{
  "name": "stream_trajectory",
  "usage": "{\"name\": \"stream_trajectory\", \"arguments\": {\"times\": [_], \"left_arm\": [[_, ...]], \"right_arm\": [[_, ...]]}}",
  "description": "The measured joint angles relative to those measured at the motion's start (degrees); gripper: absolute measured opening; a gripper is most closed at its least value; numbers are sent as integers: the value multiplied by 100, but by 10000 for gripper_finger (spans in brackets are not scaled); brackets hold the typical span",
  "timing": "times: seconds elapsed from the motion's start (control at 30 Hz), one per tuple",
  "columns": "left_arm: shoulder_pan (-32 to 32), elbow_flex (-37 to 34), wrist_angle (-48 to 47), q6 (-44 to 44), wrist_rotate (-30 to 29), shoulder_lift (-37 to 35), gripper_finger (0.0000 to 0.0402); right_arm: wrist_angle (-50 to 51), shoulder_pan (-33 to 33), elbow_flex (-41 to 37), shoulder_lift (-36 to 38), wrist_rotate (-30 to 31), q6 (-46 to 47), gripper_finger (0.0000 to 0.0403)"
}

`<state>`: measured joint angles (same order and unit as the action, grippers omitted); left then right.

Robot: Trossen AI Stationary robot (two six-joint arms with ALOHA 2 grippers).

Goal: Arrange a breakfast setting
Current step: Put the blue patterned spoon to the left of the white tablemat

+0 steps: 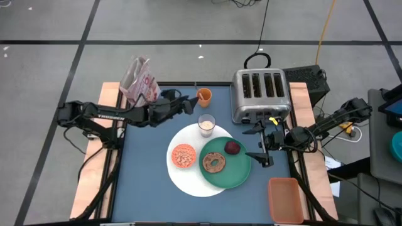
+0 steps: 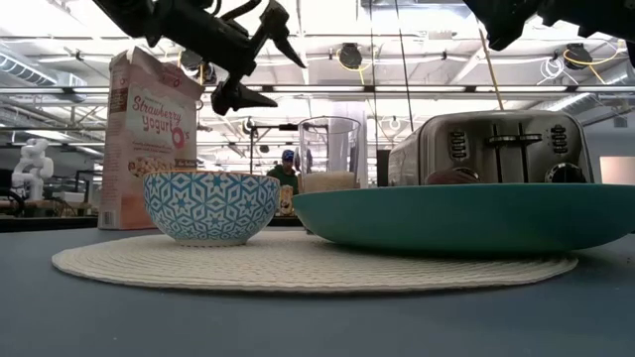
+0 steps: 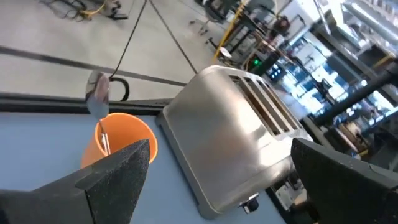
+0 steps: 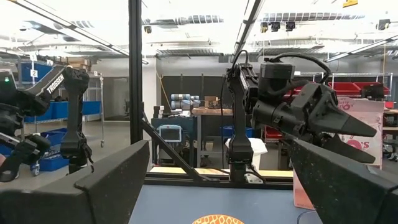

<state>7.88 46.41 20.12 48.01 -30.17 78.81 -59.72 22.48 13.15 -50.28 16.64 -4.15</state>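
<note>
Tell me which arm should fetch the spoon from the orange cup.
Left. The left claw hangs open just beside the orange cup, with the spoon standing in it. The right claw sits across the table by the green plate.

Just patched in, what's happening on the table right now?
A breakfast setting is being laid out. The left gripper hangs open above the table by the orange cup, which has a spoon standing in it. The right gripper is open beside the green plate, holding nothing. That plate, carrying the bagel and dark red fruit, rests on the white placemat with the cereal bowl; the milk glass stands at its rim.
</note>
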Motion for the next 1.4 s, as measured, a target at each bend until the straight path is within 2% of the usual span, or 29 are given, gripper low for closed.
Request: {"name": "stream_trajectory", "arguments": {"times": [0.27,0.37,0.57,0.87,1.0,1.17,1.4], "left_arm": [[-41,22,-131,936,-74,219,390],[-138,267,-439,1111,-185,441,390],[-204,1485,-1682,1088,-704,1126,390],[141,3817,-3885,1182,-740,2445,390],[170,4629,-4858,1438,-737,2936,390],[168,5165,-5982,1969,-730,3315,390],[210,5200,-6621,2466,-601,3389,390]], "right_arm": [[11,0,0,0,-1,-1,384],[56,0,0,0,-2,-1,384],[311,0,2,0,-7,3,384],[304,0,2,-2,-11,3,384],[297,0,2,-1,-20,3,384],[293,0,2,0,-23,3,384],[255,0,2,-2,-24,3,384]]}}
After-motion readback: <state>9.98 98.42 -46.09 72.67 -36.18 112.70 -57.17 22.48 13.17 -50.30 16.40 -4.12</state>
